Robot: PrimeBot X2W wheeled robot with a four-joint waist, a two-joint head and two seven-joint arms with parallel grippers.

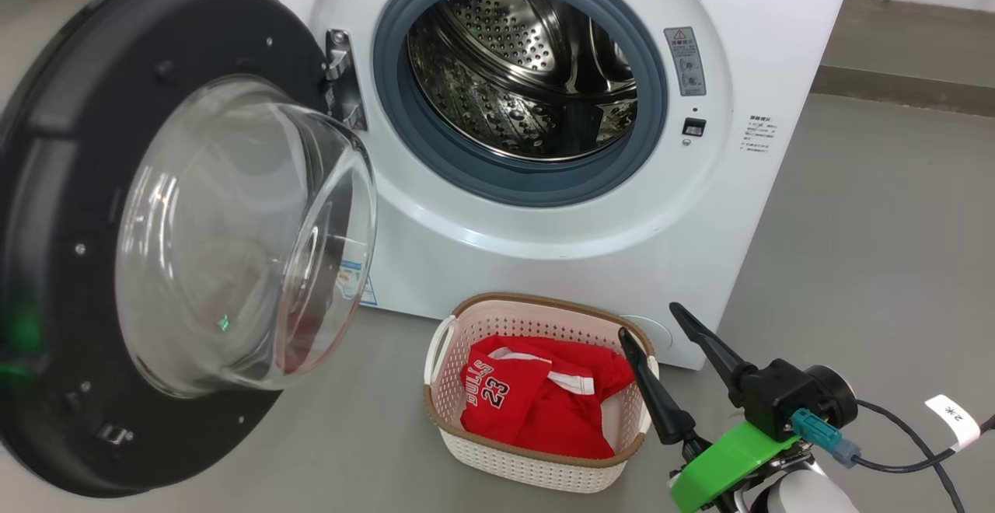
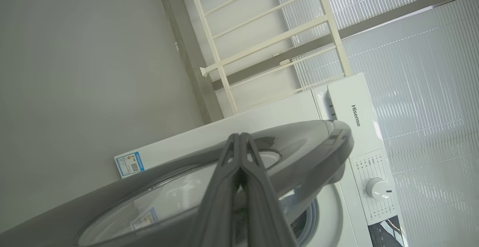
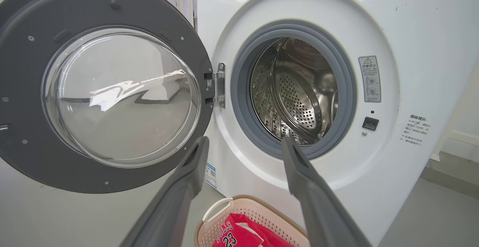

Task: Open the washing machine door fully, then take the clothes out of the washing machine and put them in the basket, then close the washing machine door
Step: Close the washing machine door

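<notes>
The white washing machine (image 1: 544, 249) stands with its black-rimmed door (image 1: 47, 186) swung wide open to the left, the glass bowl (image 1: 233, 233) facing me. No clothes show in the steel drum (image 1: 528, 70). The red "BULLS 23" clothes (image 1: 544, 404) lie in the cream basket (image 1: 544, 466) on the floor before the machine. My right gripper (image 1: 648, 319) is open and holds nothing, just right of the basket's rim; in its wrist view the right gripper (image 3: 244, 144) points at the drum (image 3: 299, 101). My left gripper (image 2: 239, 134) is shut on nothing, close to the door's outer face (image 2: 299, 146).
Grey floor (image 1: 871, 264) spreads to the right of the machine, with a wall skirting behind. A black cable with a white tag (image 1: 952, 416) trails from my right wrist. Behind the machine are a white railing (image 2: 262, 45) and window blinds (image 2: 430, 71).
</notes>
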